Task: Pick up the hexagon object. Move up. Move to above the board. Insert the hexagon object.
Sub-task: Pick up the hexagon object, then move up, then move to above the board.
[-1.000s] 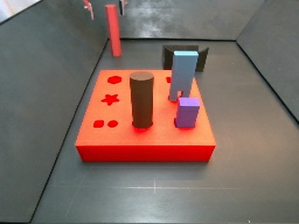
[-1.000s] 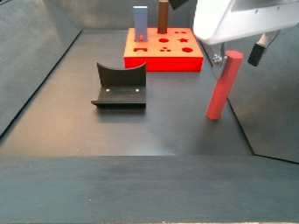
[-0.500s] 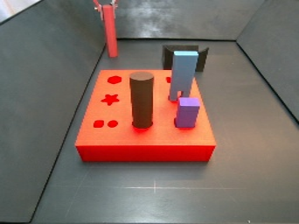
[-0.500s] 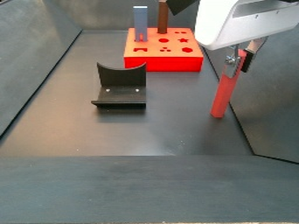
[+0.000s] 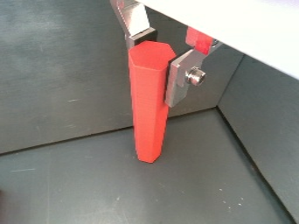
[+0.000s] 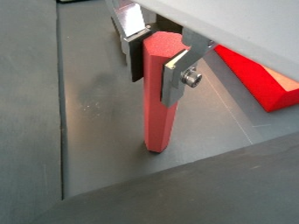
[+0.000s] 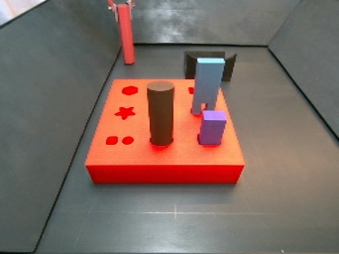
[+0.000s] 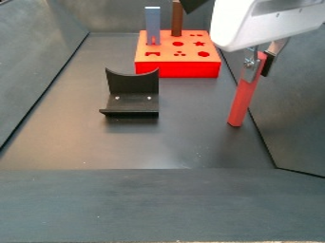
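The hexagon object (image 5: 147, 105) (image 6: 162, 101) is a tall red prism standing upright on the dark floor, in the far left corner in a side view (image 7: 127, 40) and near the right wall in a side view (image 8: 240, 97). My gripper (image 5: 159, 48) (image 6: 155, 54) sits over its top end, one silver finger (image 5: 180, 77) pressed on one face and a dark pad (image 6: 132, 57) on the opposite face, shut on it. The board (image 7: 133, 154) (image 8: 180, 65), a flat bright red block with cut-out holes, lies apart from the rod.
On the board stand a dark cylinder (image 7: 161, 112), a light blue block (image 7: 208, 83) and a small purple block (image 7: 212, 127). The fixture (image 8: 131, 92) stands on the floor beside the board. Grey walls enclose the floor close to the rod.
Over the last second my gripper closed around the top of the hexagon object. In the last half second almost nothing has shifted.
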